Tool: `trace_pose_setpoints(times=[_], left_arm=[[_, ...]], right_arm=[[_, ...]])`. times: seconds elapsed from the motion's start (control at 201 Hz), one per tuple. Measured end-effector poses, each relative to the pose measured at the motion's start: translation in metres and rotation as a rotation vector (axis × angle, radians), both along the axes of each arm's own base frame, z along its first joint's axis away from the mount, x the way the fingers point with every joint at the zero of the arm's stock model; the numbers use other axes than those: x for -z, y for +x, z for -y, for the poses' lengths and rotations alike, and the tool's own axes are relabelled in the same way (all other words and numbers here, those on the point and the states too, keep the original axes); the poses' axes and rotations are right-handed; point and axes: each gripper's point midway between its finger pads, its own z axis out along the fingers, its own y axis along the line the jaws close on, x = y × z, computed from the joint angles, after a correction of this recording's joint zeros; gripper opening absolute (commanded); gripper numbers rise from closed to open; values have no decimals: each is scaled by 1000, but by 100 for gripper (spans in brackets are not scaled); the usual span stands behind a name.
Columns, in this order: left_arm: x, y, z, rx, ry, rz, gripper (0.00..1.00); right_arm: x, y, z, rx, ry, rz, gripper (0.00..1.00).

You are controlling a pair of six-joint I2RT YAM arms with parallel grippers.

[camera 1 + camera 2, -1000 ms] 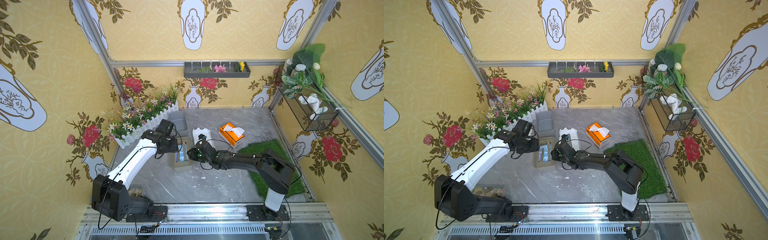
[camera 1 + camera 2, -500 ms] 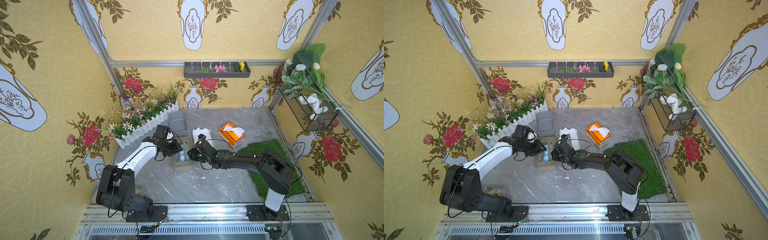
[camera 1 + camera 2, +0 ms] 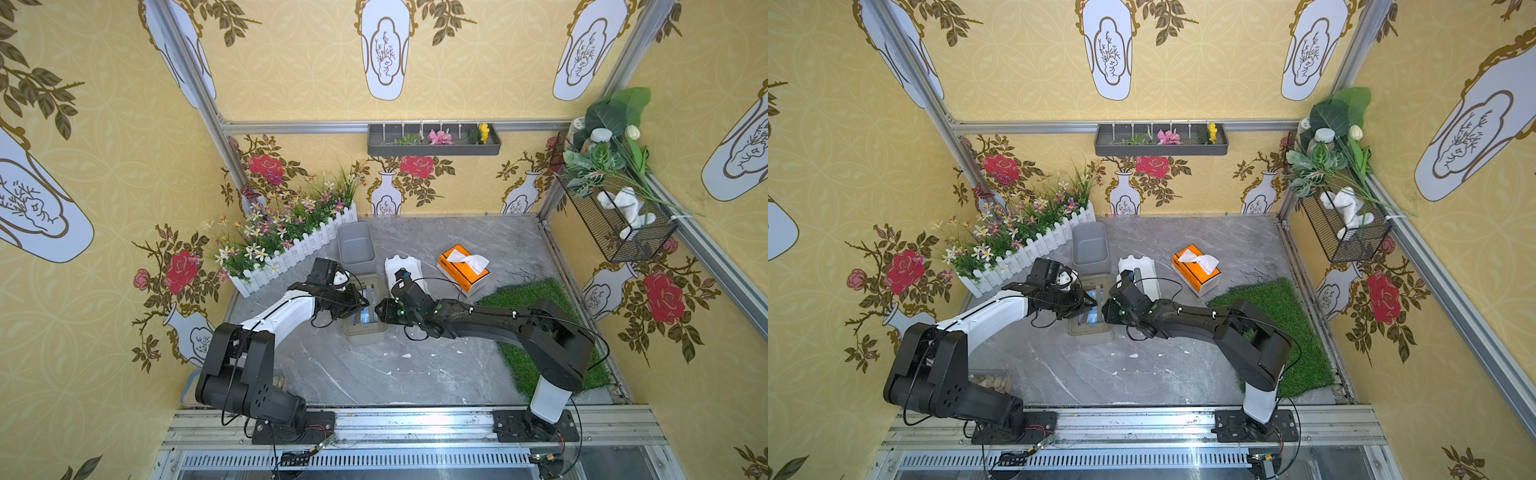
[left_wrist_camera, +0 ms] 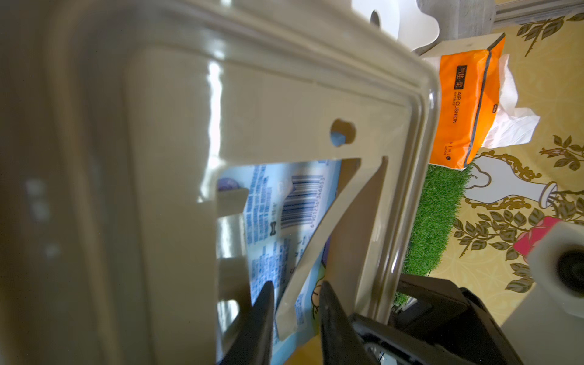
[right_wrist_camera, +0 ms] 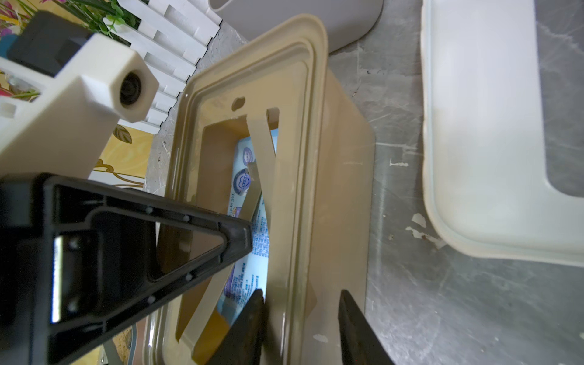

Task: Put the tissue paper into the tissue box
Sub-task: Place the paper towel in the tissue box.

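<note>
tissue paper (image 4: 284, 202), a blue printed pack, is lying inside the beige tissue box (image 3: 365, 337), which is sitting mid-table with its framed opening facing up, so the pack is showing through the gap. from the left, the left gripper (image 4: 295, 284) is reaching into that opening, and its jaws are parted around the end of a thin beige strap (image 4: 335, 218) that is slanting across the pack; judging by the pose, it is about to steer the strap to pen the pack in. on the box's right side, the right gripper (image 5: 300, 292) is straddling the rim, one finger inside and one outside the wall, probably bracing the box; whether those jaws are squeezing the wall or merely flanking it i cannot tell. just beside the box, to its right, a white plastic cover (image 3: 402, 266) is lying aside, likely waiting to be fitted, and farther right an orange tissue pack (image 3: 457, 272) is resting unused.
</note>
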Motion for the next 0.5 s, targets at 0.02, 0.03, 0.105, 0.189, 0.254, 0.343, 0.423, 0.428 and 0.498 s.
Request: trace_pose_setpoints(times=[0.02, 0.03, 0.105, 0.189, 0.254, 0.343, 0.423, 0.428, 0.498], left_arm=[[0, 0, 1, 6, 7, 1, 28], [0, 0, 2, 9, 12, 2, 28], [2, -1, 7, 30, 43, 2, 28], [4, -3, 13, 58, 80, 1, 28], [6, -4, 14, 67, 97, -3, 28], [7, -4, 16, 77, 114, -2, 28], [8, -5, 17, 84, 126, -1, 28], [8, -6, 17, 85, 126, -1, 28], [8, -8, 18, 95, 143, 0, 28]], right_arm=[[0, 0, 1, -5, -2, 1, 44], [0, 0, 1, -8, -3, 0, 44], [0, -1, 4, -22, -14, -5, 47], [-2, -1, 7, -39, -28, 0, 50], [-3, -2, 8, -55, -34, 5, 51], [-5, -4, 9, -76, -41, 19, 52], [-7, -7, 11, -88, -42, 30, 53], [-7, -7, 11, -89, -42, 31, 53], [-8, -8, 13, -93, -37, 38, 53]])
